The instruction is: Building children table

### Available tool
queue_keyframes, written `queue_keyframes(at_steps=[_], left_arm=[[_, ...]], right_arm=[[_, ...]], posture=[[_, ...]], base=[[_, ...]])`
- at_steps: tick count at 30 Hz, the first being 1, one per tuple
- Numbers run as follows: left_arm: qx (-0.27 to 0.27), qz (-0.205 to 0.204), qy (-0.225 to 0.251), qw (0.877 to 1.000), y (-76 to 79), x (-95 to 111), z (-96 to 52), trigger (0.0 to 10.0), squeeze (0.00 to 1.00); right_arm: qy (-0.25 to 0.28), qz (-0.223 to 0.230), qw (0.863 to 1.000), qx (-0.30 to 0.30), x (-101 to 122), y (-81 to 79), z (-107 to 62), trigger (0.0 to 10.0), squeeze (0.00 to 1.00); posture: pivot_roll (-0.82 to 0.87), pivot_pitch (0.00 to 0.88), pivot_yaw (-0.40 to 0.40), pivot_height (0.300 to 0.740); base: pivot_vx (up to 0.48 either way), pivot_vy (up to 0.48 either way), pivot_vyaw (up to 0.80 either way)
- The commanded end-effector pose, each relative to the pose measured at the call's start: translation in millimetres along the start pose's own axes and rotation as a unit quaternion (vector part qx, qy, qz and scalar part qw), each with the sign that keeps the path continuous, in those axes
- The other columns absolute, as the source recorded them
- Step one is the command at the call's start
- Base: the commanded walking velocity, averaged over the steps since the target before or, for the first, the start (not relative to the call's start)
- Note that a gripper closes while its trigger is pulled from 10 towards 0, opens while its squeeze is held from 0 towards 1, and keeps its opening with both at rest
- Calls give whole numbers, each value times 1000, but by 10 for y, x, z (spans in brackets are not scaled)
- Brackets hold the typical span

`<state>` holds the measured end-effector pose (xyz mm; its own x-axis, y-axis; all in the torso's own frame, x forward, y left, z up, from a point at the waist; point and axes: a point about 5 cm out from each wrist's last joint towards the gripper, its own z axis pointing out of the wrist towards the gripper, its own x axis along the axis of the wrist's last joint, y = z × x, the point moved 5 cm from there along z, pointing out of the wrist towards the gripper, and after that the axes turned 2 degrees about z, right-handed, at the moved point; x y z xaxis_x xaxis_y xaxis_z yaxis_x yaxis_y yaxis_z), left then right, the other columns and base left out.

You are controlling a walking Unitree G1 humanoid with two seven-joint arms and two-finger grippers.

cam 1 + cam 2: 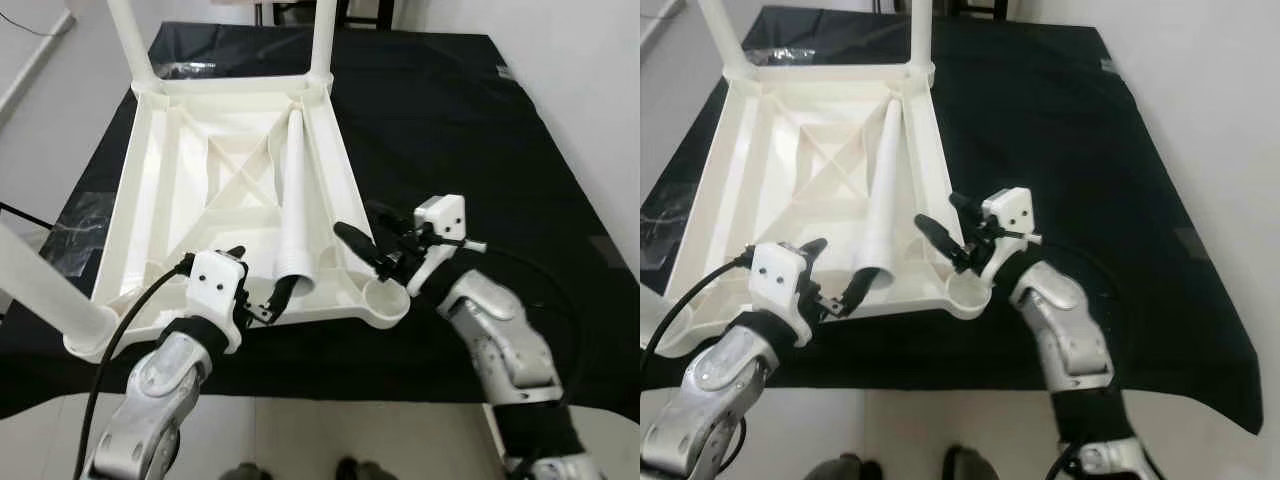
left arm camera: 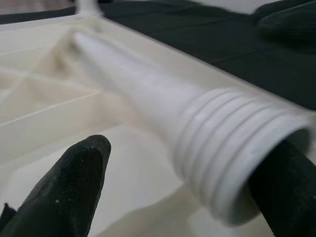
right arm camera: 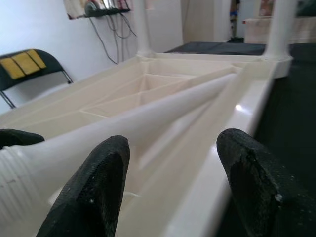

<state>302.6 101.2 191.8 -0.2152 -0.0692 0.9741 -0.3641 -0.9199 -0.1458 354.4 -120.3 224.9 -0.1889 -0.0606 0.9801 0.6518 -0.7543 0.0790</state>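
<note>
Three white plastic legs already stand screwed into corner sockets of the upturned cream plastic table top [image 1: 150, 190], judging by the head views: one [image 1: 45, 290] at the near left corner and two at the far end, the far left leg [image 1: 130, 40] and the far right leg [image 1: 322, 35]. So the build looks roughly three-quarters done, with one leg left to fit. Nearest the robot, the left gripper [image 1: 255, 285] has its two black fingers spread apart around the ribbed, threaded mouth of the loose fourth white tapered leg [image 1: 293, 200]; the left wrist view shows one finger [image 2: 74, 182] clear of the tube and the other finger [image 2: 291, 182] at its open end, so the hold reads as loose at best, not clamped. Just to the right, the right gripper [image 1: 372, 243] hangs released, fingers parted, above the near right corner, where the round empty socket [image 1: 385, 297] waits. That socket is probably where the loose leg must go: lifted, stood upright and twisted in. The table top, lying underside up on the black cloth-covered table [image 1: 480, 150], acts as a shallow ribbed tray, and the loose leg lies inside it along its right rail, threaded end toward the robot, narrow tip pointing to the far right corner.
</note>
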Motion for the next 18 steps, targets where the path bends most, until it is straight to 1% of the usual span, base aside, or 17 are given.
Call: queue_keyframes(at_steps=[1,2,3,4,5,6,7,8,9,10,11,13,18], left_arm=[[14,5,-9,1000,-30,-45,-51,10000,0],[27,16,-15,999,-65,-75,-78,10000,0],[29,23,-23,999,-64,-112,-111,10000,0],[29,23,-23,999,-64,-112,-111,10000,0],[29,27,-29,999,-59,-138,-135,10000,0],[19,30,-34,999,-18,-164,-159,10000,0],[19,30,-34,999,-18,-164,-159,10000,0],[2,26,-37,999,51,-181,-178,10000,0],[2,26,-37,999,51,-181,-178,10000,0],[-11,25,-38,999,105,-188,-190,10000,0],[-11,25,-38,999,105,-188,-190,10000,0],[-33,18,-34,999,175,-170,-198,10000,0],[-37,22,-31,999,149,-155,-192,10000,0]], right_arm=[[1,5,1000,13,-19,-51,-8,10000,0],[-3,-4,1000,13,-8,-24,-26,10000,0],[-8,-13,1000,14,-3,-7,-45,10000,0],[-8,-13,1000,14,-3,-7,-45,10000,0],[-12,-18,1000,14,0,2,-58,10000,0],[-17,-23,999,19,-7,-20,-72,10000,0],[-17,-23,999,19,-7,-20,-72,10000,0],[-20,-25,999,27,-11,-67,-95,10000,0],[-20,-25,999,27,-11,-67,-95,10000,0],[-22,-22,999,38,-8,-113,-118,10000,0],[-22,-22,999,38,-8,-113,-118,10000,0],[-21,-18,998,58,29,-191,-177,10000,0],[-19,-12,997,74,80,-252,-251,10000,0]], posture=[[34,245,-61,740],[37,244,-63,740],[37,245,-64,740],[37,245,-64,740],[37,245,-64,740],[36,248,-66,740],[36,248,-66,740],[36,251,-65,740],[36,251,-65,740],[33,254,-63,740],[33,254,-63,740],[28,256,-61,740],[18,257,-60,740]], base=[[0,0,0],[0,0,0],[0,0,0],[0,0,0],[0,0,0],[0,0,0],[0,0,0],[0,0,0],[0,0,0],[0,0,0],[0,0,0],[0,0,0],[0,0,0]])
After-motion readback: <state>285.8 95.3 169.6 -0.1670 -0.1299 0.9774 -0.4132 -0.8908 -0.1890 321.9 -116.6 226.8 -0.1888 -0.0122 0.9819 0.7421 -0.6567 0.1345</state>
